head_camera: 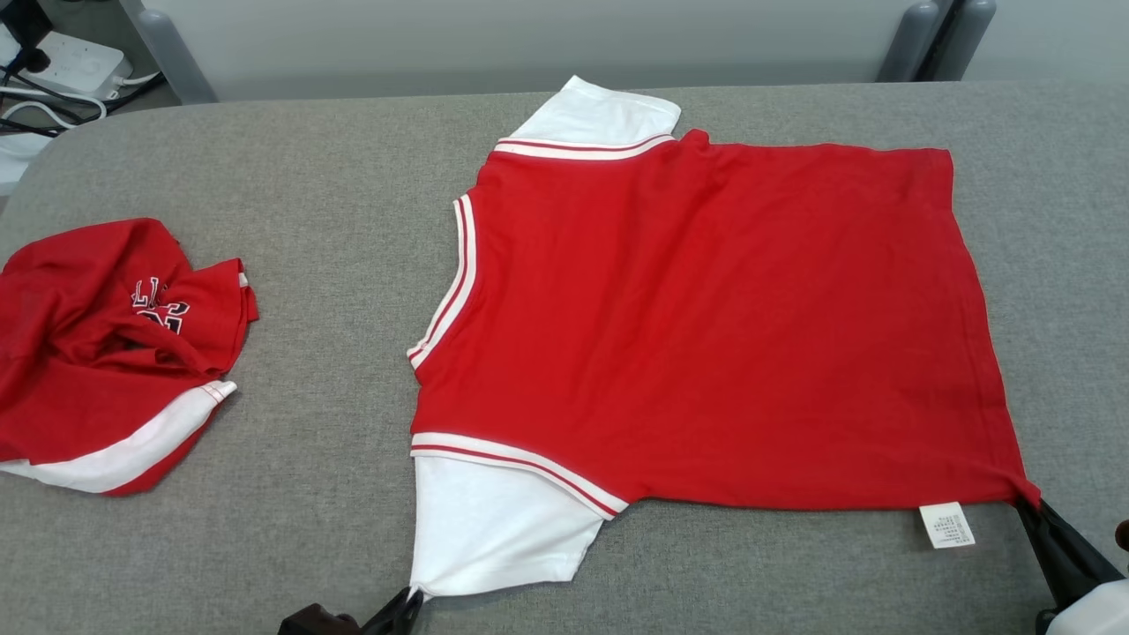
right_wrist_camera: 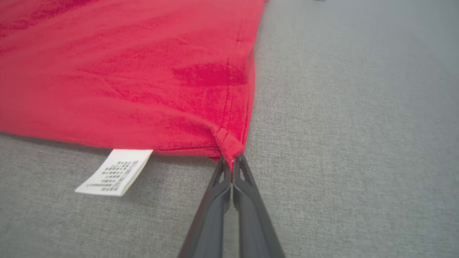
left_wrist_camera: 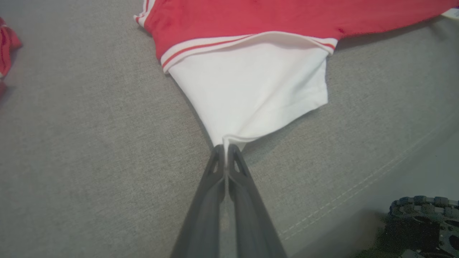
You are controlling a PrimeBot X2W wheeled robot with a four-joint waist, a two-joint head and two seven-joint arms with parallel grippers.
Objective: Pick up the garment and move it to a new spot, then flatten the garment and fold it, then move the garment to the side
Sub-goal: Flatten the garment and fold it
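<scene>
left tool (left_wrist_camera: 226,147) clamped on white sleeve (left_wrist_camera: 251,89) tip of red jersey (head_camera: 706,326) | right tool (right_wrist_camera: 232,157) clamped on its hem corner (right_wrist_camera: 229,141) | jersey spread on desk (head_camera: 353,176)

Bare desk (head_camera: 335,265) runs between the spread garment (head_camera: 706,335) and a crumpled red heap (head_camera: 97,353) at the left edge; cables (head_camera: 48,94) apparently lie past the far-left corner.

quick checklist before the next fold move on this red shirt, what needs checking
1. Left claw shut on white sleeve tip: ok
2. Right claw shut on hem corner: ok
3. Shirt body lying flat: ok
4. Far sleeve spread out: ok
5. Crumpled shirt apart from the fold area: ok
6. Both fabric layers caught in each grip: cannot tell
</scene>
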